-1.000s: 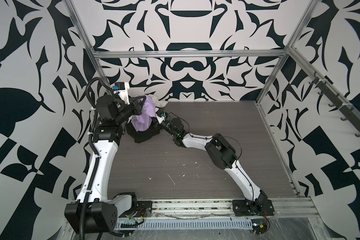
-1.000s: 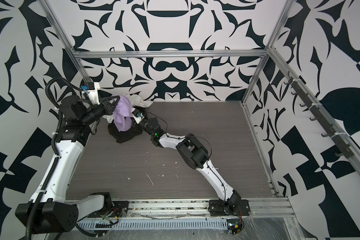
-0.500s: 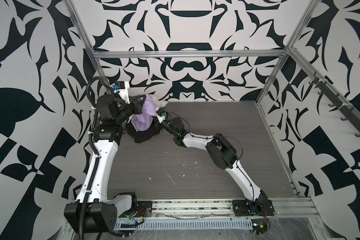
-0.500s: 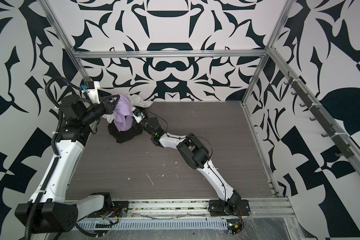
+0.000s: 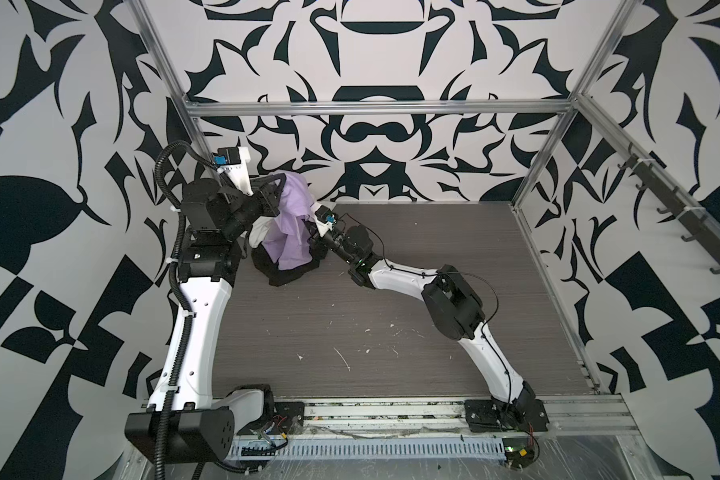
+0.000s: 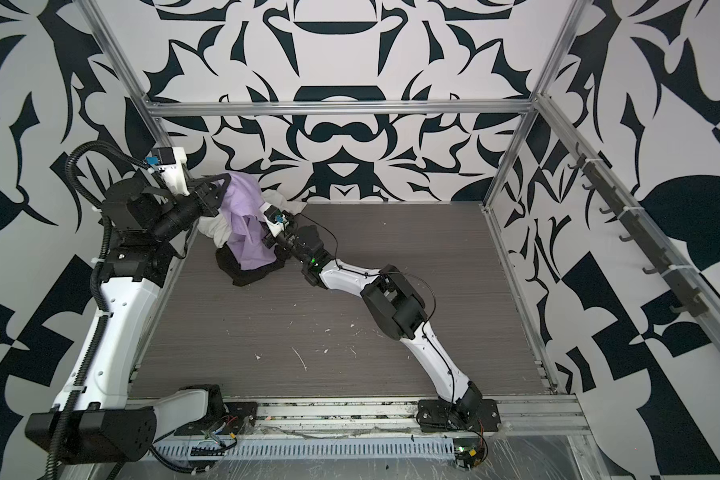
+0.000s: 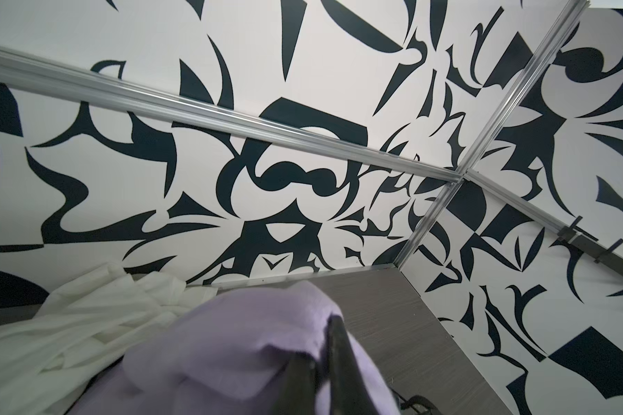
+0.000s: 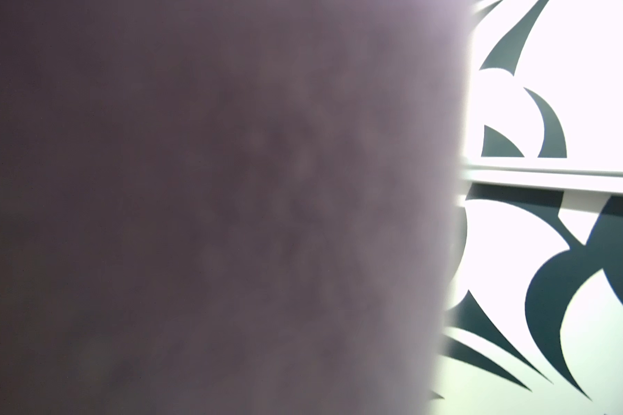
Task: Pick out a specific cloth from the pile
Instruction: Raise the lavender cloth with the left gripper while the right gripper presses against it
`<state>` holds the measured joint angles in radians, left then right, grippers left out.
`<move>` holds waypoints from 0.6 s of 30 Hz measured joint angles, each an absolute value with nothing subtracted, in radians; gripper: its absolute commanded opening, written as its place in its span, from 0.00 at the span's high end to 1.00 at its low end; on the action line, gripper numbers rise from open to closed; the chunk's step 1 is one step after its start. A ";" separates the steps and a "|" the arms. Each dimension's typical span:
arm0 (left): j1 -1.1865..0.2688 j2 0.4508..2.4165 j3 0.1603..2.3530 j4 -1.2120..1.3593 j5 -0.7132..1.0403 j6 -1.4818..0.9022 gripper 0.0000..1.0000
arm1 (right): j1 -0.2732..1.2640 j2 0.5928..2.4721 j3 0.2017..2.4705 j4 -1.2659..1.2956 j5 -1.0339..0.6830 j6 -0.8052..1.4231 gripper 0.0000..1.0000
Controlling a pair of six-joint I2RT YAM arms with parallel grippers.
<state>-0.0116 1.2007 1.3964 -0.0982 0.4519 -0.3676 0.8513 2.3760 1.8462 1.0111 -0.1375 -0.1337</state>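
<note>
Lavender cloth (image 5: 292, 226) hangs gripped in your left end effector (image 5: 278, 195) over the pile (image 5: 284, 274); right end effector (image 6: 265, 242) clenched, contents hidden.

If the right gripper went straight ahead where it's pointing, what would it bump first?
Most likely the thin light purple cloth, hanging right before the right gripper; its tips are hidden there.

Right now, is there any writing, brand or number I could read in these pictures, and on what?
None is readable.
The walls show only black and white shapes, no letters.
The blue part on each wrist camera is too small to read.
The cloth is plain.
</note>
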 measured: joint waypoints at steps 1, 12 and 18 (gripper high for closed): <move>-0.012 1.201 1.404 -0.098 0.452 -0.368 1.00 | 0.851 2.373 1.849 1.010 -0.139 -0.134 1.00; -0.014 1.202 1.465 -0.098 0.462 -0.388 1.00 | 0.850 2.323 1.868 0.989 -0.163 -0.135 1.00; -0.037 1.207 1.516 -0.099 0.468 -0.402 1.00 | 0.847 2.301 1.895 0.974 -0.172 -0.139 1.00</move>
<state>-0.0368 1.2072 1.5162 -0.0986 0.4683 -0.4023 0.8467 2.3013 1.8946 0.9741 -0.1719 -0.1387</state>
